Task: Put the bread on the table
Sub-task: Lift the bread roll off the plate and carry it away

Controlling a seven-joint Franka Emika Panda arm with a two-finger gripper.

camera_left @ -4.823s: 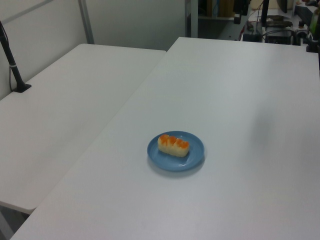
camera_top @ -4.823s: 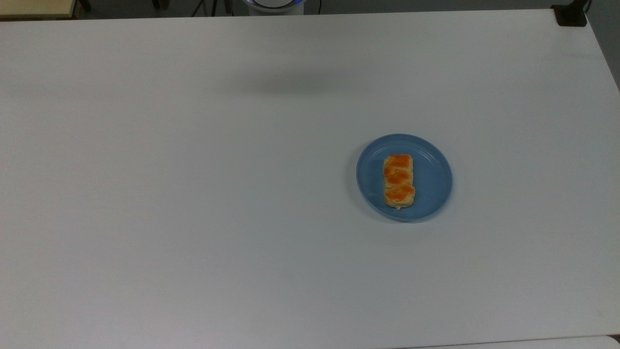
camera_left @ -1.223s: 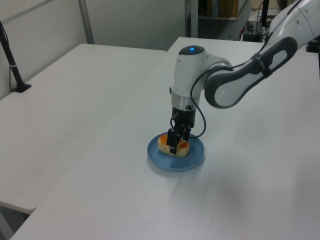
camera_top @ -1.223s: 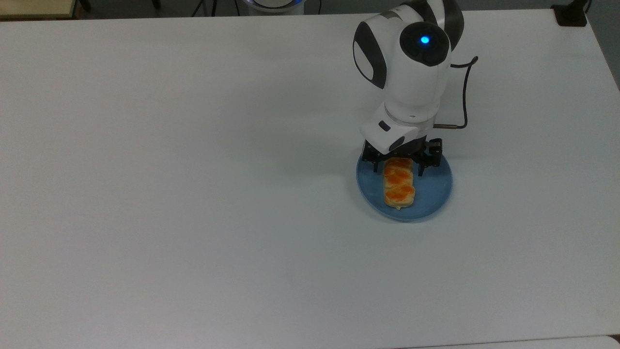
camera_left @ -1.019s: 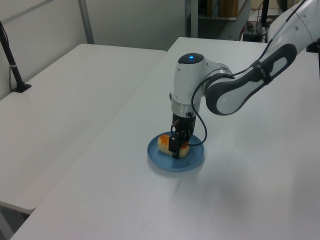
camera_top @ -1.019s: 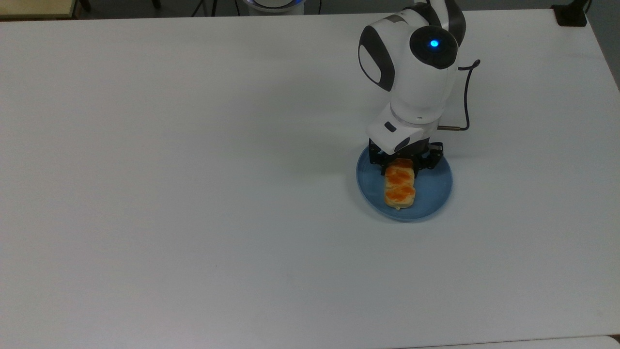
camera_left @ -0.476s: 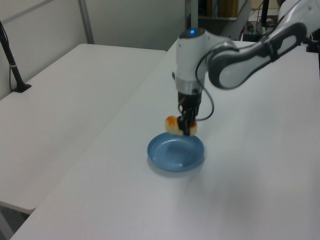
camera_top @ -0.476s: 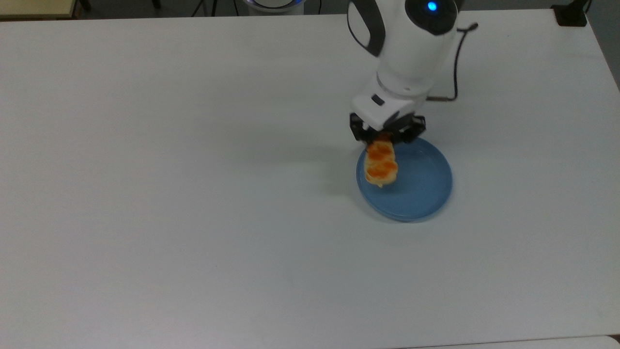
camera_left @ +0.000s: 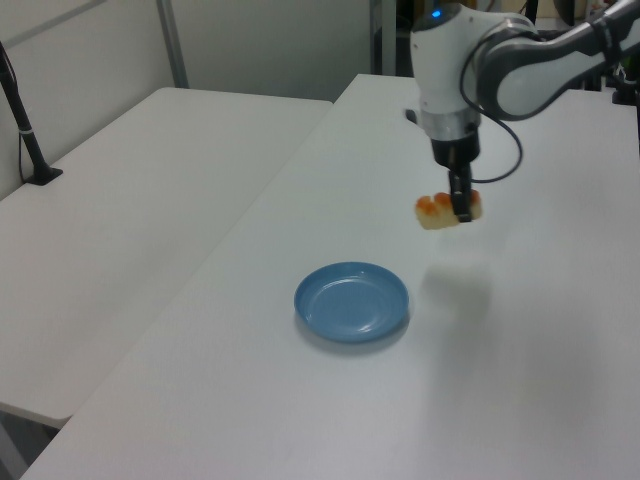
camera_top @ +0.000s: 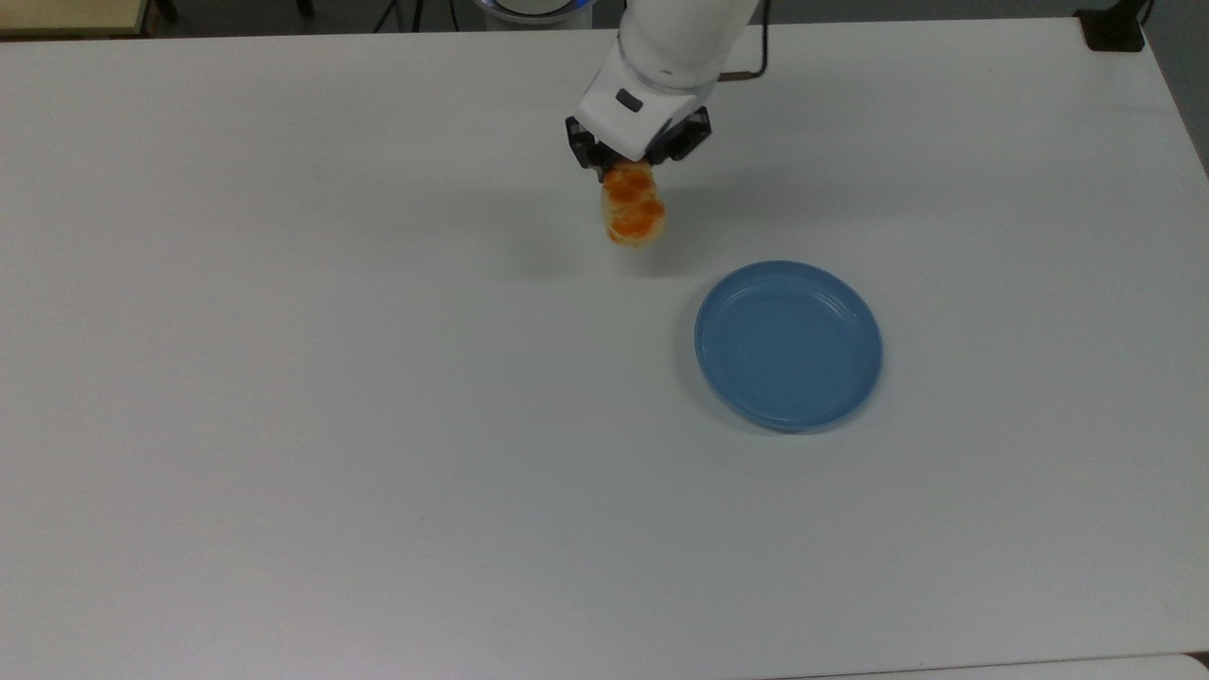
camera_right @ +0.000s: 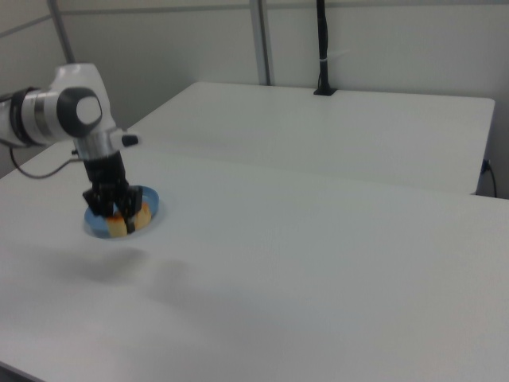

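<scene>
With my gripper [camera_top: 631, 168] clamped on one end of the bread [camera_top: 634, 215], hanging at the blue plate's [camera_top: 789, 346] eleven o'clock, I'd descend gently to bare counter [camera_top: 378, 378] before unclamping.

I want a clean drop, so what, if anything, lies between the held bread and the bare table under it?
Nothing visible. The claw holds the bread in the air, clear of the blue plate. Only bare white table and the bread's shadow lie beneath it.
</scene>
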